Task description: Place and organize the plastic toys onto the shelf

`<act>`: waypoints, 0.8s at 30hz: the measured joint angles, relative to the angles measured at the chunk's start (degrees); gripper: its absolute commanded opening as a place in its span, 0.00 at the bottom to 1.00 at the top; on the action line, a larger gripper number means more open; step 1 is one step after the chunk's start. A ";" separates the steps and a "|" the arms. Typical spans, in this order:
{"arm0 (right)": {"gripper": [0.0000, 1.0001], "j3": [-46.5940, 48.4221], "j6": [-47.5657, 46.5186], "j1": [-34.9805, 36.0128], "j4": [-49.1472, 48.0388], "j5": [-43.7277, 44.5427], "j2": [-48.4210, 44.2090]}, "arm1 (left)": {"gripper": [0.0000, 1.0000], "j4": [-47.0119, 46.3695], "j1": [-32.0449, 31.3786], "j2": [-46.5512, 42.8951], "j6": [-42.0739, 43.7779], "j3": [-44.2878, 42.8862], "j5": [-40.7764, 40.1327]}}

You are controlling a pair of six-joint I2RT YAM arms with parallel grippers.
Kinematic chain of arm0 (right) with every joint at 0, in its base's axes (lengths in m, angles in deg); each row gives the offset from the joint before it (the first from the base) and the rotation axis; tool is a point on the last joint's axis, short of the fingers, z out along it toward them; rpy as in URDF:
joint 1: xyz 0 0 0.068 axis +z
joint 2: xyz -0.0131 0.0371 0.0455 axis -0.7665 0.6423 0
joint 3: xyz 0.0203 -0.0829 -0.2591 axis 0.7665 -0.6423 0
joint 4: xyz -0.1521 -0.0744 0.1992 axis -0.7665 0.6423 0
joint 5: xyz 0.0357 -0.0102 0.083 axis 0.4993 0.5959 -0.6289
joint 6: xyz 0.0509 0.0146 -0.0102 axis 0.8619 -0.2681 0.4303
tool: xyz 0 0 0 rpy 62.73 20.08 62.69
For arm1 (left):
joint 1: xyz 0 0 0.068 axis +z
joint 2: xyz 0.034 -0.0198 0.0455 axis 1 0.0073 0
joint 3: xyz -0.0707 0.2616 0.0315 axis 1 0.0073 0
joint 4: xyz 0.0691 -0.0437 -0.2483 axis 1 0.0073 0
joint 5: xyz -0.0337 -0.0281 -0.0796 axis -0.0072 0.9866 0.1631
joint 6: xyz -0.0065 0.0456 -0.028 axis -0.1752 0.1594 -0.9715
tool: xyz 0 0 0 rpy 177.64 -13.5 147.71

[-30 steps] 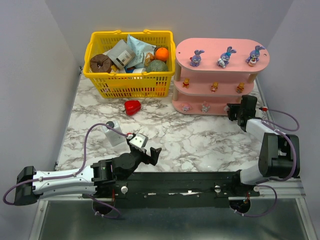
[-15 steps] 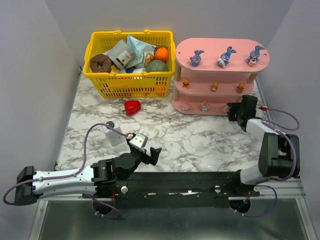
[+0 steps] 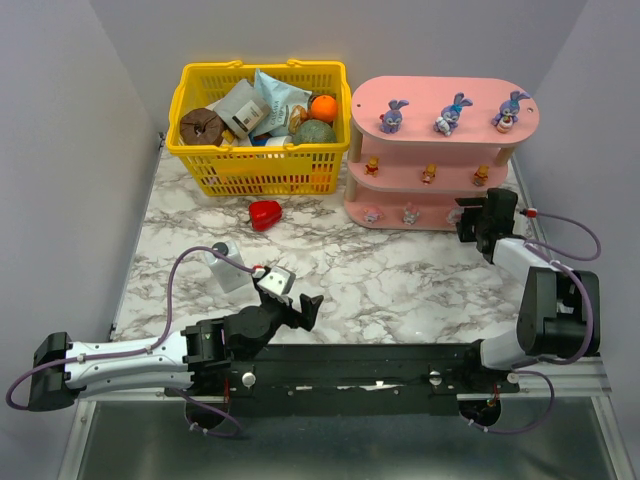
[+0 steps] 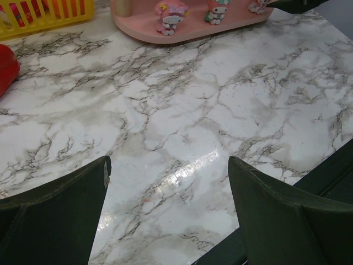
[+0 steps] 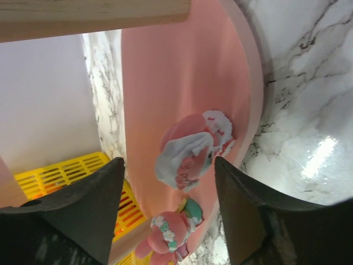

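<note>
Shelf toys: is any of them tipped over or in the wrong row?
Nothing stands out. The shelf holds three bunnies on top, three orange ones in the middle and pink ones at the bottom, all in rows. The third pink one sits between the right tool's open fingers.

yellow basket [image 3: 260, 172], red bell pepper, white bottle [image 3: 230, 272]

Desk top [image 3: 400, 285]: white marble-look sheet w/ grey veins, glossy finish.

Enclosed on 3 sides by back wall [image 3: 330, 30], left wall [image 3: 60, 150] and right wall [image 3: 600, 110]. All are plain pale grey-lilac panels, matte.

Silver metal strip [image 3: 134, 240] runs along desk's left edge, back corner to near corner.

Beyond near edge: dull grey metal sheet [image 3: 330, 445], lower than the desk top.

Light: from above, diffuse, shadows soft. Bright glare patch [image 4: 187, 165] on marble toward near edge; a second shows in right wrist view.
</note>
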 measured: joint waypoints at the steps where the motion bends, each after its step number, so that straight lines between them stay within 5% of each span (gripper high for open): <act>1: 0.77 -0.07 -0.11 0.00 -0.31 -0.07 -0.28 | 0.96 0.00 0.00 -0.02 -0.02 0.00 0.00; 15: 0.86 -7.08 -2.36 -0.55 -3.26 -3.50 -10.27 | 0.99 0.52 0.00 -0.33 -0.24 0.00 0.00; 24: 0.94 -11.89 -12.92 -0.66 4.37 -7.34 -28.72 | 0.99 8.17 0.00 3.37 -5.33 -6.12 -1.84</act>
